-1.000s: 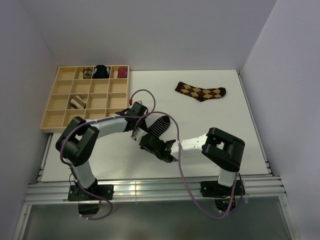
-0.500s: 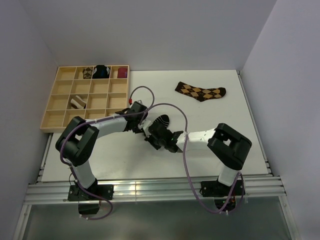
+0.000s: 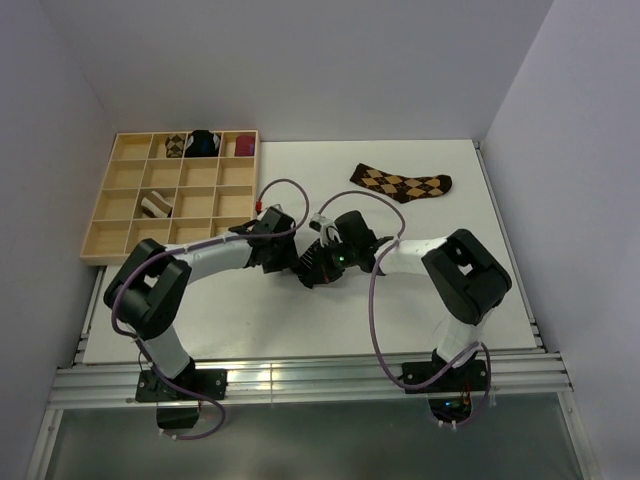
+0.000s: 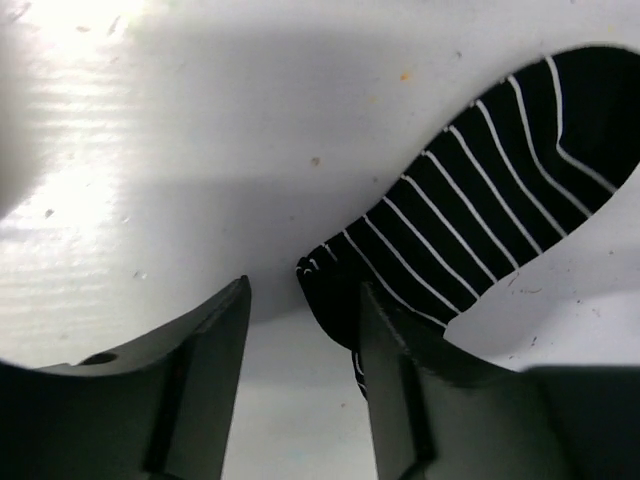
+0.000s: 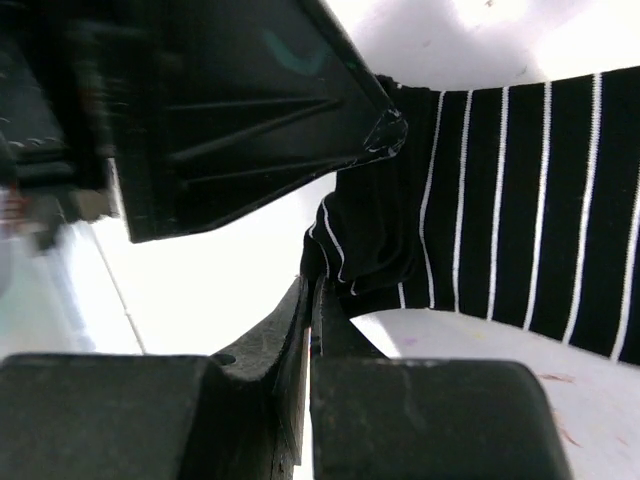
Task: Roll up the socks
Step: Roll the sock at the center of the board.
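The short black sock with thin white stripes (image 4: pixel 480 190) lies on the white table, mostly hidden under both grippers in the top view. My left gripper (image 4: pixel 300 330) is open, with the sock's bunched end between its fingers against the right one; it also shows in the top view (image 3: pixel 291 257). My right gripper (image 5: pixel 314 300) is shut on that same bunched end of the sock (image 5: pixel 500 200), close under the left gripper's finger (image 5: pixel 250 100); in the top view (image 3: pixel 313 268) the two grippers meet. The brown-and-tan argyle sock (image 3: pixel 402 183) lies flat at the far right. The brown-and-cream striped sock (image 3: pixel 156 205) sits in a tray compartment.
A wooden compartment tray (image 3: pixel 120 235) stands at the far left. Its back row holds an argyle bundle (image 3: pixel 175 146), a black-and-blue bundle (image 3: pixel 204 143) and a maroon bundle (image 3: pixel 244 146). Purple cables loop over both arms.
My right gripper has turned and shut on the sock's end. The sock is now mostly covered in the top view. The left gripper has barely moved.
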Controlling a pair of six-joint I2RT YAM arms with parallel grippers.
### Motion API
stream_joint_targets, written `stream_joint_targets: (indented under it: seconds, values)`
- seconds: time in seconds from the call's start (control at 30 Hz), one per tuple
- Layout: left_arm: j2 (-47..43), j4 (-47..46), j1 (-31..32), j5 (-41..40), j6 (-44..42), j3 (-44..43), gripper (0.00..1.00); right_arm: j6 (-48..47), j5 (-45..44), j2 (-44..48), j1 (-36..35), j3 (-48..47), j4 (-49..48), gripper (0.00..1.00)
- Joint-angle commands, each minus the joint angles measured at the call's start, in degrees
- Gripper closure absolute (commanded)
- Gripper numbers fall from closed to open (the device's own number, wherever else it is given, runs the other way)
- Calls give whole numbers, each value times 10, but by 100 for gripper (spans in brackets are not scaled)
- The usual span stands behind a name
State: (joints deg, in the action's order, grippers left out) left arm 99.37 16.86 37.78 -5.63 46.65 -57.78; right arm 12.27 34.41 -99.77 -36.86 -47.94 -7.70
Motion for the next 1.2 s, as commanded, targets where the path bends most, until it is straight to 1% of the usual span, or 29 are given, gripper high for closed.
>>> stream_joint_targets:
  seconds: [0.0, 0.03, 0.13, 0.2, 0.27, 0.37, 0.63, 0.77, 0.9, 1.0, 1.03, 1.1, 1.13, 1.17]
  values:
    - [-53, -5, -7, -15, 34, 16, 45, 69, 121, -22, 21, -17, -38, 100]
    - [-60, -9, -9, -17, 41, 26, 40, 82, 131, -29, 28, -22, -33, 100]
    - [-88, -18, -10, -17, 63, 41, 29, 106, 153, -52, 34, -42, -28, 100]
    - [-106, -22, -10, -15, 80, 51, 28, 130, 176, -67, 41, -37, -49, 100]
    - [-117, -25, -10, -15, 98, 60, 28, 167, 195, -77, 49, -30, -83, 100]
    - [-126, -44, -10, 2, 114, 79, 30, 180, 208, -84, 55, -26, -100, 100]
    - [-86, -56, -10, 27, 150, 89, 36, 188, 200, -88, 60, -24, -105, 100]
    - [-71, -66, -10, 33, 172, 101, 38, 195, 202, -91, 63, -19, -118, 100]
    - [-38, -64, -10, 43, 182, 94, 41, 197, 199, -92, 65, -15, -122, 100]
    - [-26, -60, -10, 40, 182, 89, 49, 193, 191, -90, 67, -10, -117, 100]
    - [-25, -60, -10, 39, 181, 89, 56, 188, 189, -90, 67, -8, -110, 100]
    - [-28, -54, -10, 35, 182, 89, 63, 181, 178, -85, 68, -7, -102, 100]
    - [-28, -52, -11, 34, 179, 90, 73, 180, 176, -84, 68, -3, -103, 100]
    - [-30, -48, -10, 31, 178, 86, 79, 181, 175, -83, 68, -1, -103, 100]
